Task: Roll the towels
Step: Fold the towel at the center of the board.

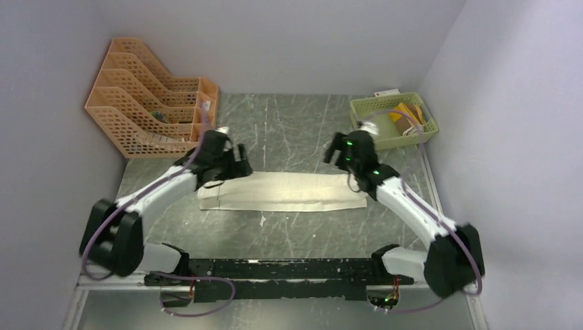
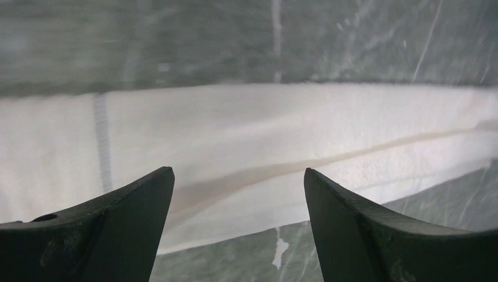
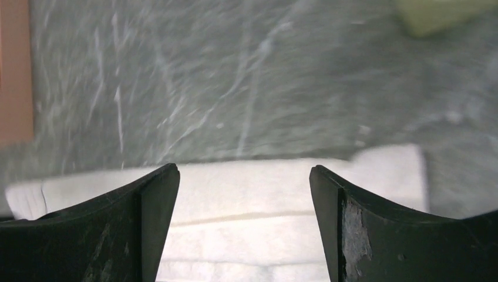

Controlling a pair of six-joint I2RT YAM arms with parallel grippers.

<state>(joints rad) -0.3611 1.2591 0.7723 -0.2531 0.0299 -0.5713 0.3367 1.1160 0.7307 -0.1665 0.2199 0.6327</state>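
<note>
The cream-white towel [image 1: 282, 192] lies mid-desk as a folded strip, long axis parallel to the near edge. The left gripper [image 2: 239, 170] hangs over its left end, the right gripper [image 3: 244, 167] over its right, fingers spread and empty; the left is nearer. The far right corner's green basket [image 1: 362, 110] holds yellow and brown items and a white cord. No writing is legible.

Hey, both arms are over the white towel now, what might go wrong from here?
The cream towel lies folded in layers; the open left gripper might pinch only the top layer, unfolding it. The right gripper is over the towel's back edge, so a roll may start crooked.
</note>
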